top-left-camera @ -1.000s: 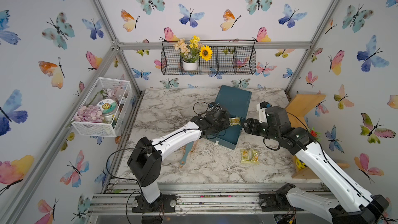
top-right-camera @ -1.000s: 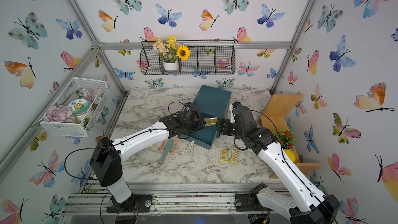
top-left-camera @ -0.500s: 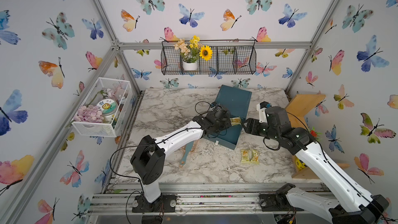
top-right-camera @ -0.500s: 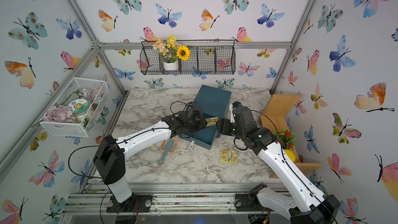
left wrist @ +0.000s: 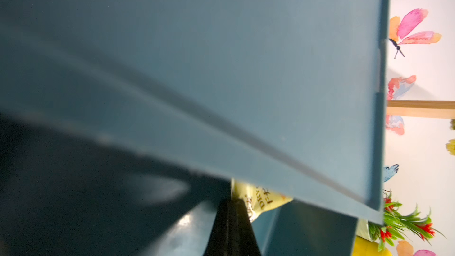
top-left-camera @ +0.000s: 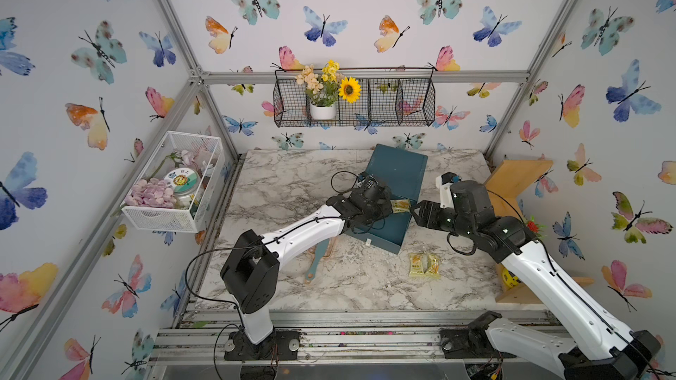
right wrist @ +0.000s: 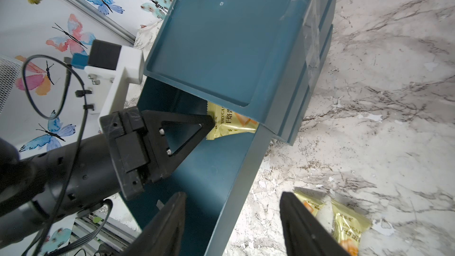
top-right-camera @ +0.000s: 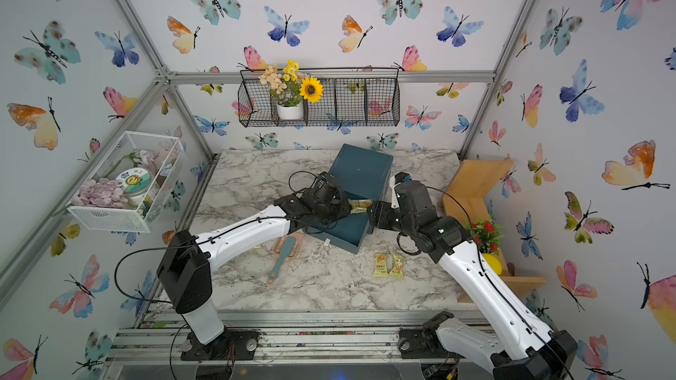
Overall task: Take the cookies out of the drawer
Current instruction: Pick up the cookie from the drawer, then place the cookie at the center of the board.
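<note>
One cookie [right wrist: 231, 122] lies at the back of the drawer [top-left-camera: 387, 230], half under the cabinet [top-left-camera: 398, 173]. The left pincer [right wrist: 209, 122] has just finished closing and now looks clamped on its near edge, so I'd say it is ready to be drawn out. Two more cookies [top-left-camera: 424, 265] lie on the desk [top-left-camera: 292, 184] at the drawer's four o'clock, and the right pincer [right wrist: 232, 199] waits, jaws apart, at three o'clock.

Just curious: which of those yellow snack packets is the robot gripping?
The packet in the teal drawer, pinched by the left hand; the other two packets lie loose on the table.
</note>
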Robot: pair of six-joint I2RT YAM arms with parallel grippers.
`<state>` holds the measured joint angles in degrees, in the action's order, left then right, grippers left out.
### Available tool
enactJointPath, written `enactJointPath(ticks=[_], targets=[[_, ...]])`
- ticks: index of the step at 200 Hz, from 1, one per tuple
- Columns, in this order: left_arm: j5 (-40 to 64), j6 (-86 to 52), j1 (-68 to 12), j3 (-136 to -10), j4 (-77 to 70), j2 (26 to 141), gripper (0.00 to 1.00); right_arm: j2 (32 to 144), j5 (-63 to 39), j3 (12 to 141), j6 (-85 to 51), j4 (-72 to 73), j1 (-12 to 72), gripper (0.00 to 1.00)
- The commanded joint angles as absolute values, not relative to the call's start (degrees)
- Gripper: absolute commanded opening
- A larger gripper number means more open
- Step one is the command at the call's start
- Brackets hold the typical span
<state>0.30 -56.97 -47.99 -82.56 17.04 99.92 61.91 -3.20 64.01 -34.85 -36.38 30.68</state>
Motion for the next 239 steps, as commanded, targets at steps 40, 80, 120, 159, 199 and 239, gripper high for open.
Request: enactJointPath(ticks=[40,80,120,159,199,239], targets=[[-1.2,-59.6,-47.7,-77.6,18.4,87.5,0.00,62.1,-2.7,65.7,-33.3,-36.1,30.4,0.65],[-2.9,-60.9,-47.7,-75.0,19.4,81.3,0.00,63.0,-3.6,66.1,-33.0,-35.4,30.4,0.65],[-4.8,-61.0,-47.7,-74.1,20.4,77.0,0.00,63.2,-4.4,65.8,-33.0,-34.8,30.4,0.64],[-10.2,-61.3,-47.6,-73.3,21.9,71.6,0.00,63.1,-4.5,65.7,-32.8,-34.7,30.4,0.64],[-15.7,-62.2,-44.5,-71.9,27.4,63.1,0.00,63.2,-4.8,65.9,-32.5,-34.9,30.4,0.64],[-13.0,-62.9,-35.1,-67.1,29.4,56.4,0.00,63.3,-5.2,65.7,-32.5,-34.7,30.4,0.64]])
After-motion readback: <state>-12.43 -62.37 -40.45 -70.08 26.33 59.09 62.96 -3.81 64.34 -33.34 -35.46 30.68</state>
